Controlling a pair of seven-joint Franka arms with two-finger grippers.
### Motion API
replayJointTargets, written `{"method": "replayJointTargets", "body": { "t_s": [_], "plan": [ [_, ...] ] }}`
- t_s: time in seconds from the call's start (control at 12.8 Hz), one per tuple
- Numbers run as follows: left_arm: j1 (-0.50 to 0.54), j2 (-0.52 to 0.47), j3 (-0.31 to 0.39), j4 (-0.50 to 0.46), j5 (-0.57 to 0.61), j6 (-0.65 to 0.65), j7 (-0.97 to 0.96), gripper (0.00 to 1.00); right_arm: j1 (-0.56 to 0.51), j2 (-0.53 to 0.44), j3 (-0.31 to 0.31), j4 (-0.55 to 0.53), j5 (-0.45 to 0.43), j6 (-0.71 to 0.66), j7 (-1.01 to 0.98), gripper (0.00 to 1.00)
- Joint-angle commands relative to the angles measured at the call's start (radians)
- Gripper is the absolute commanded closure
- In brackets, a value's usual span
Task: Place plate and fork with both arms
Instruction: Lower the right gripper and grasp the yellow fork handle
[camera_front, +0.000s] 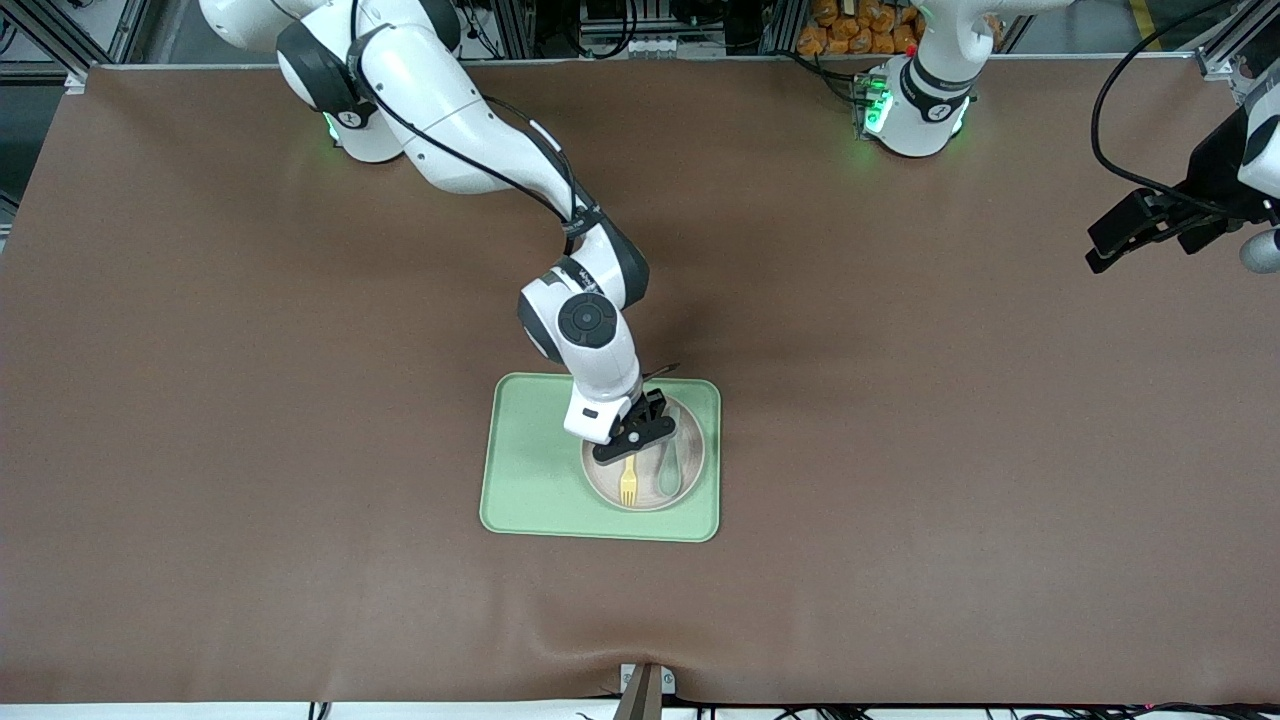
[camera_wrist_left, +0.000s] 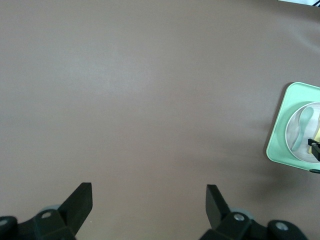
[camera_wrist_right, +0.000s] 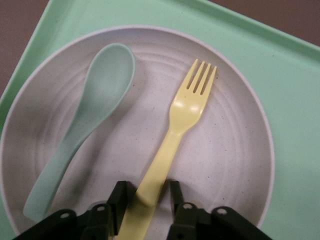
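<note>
The pale plate (camera_front: 600, 482) lies on the light-green tray (camera_front: 530, 470), at the tray's end toward the left arm. The yellow fork (camera_front: 628, 486) lies flat on the plate beside a teal spoon (camera_front: 668, 465), tines pointing toward the front camera. My right gripper (camera_front: 632, 447) is low over the plate. In the right wrist view its fingers (camera_wrist_right: 121, 196) stand on either side of the fork's handle (camera_wrist_right: 165, 155) with small gaps, and my right gripper (camera_wrist_right: 150, 187) is closing. The plate (camera_wrist_right: 230, 150) fills that view. My left gripper (camera_front: 1100, 255) waits open over bare table (camera_wrist_left: 149, 192).
The brown table mat (camera_front: 950, 450) covers the whole table. In the left wrist view the tray (camera_wrist_left: 278, 131) with the plate (camera_wrist_left: 291, 135) and the spoon (camera_wrist_left: 304, 127) shows at the edge. The tray's rim (camera_wrist_right: 290, 75) surrounds the plate.
</note>
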Motion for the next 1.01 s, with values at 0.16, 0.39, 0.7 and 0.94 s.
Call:
{"method": "replayJointTargets", "body": {
  "t_s": [0.16,0.39,0.7,0.94],
  "plan": [
    [0.017,-0.021,-0.001,-0.017,-0.019,0.001,0.012,0.00,0.010,0.021,-0.006,0.012,-0.009,0.001,0.006,1.00],
    [0.017,-0.021,-0.002,-0.018,-0.020,0.001,0.010,0.00,0.013,0.021,-0.006,0.011,-0.009,0.001,0.007,1.00],
    [0.017,-0.020,-0.004,-0.018,-0.020,0.001,0.012,0.00,0.012,0.012,-0.006,0.011,0.000,0.003,0.013,1.00],
    [0.016,-0.021,-0.007,-0.021,-0.020,-0.002,0.012,0.00,0.012,-0.002,-0.006,0.011,0.004,0.000,0.016,1.00]
  ]
}}
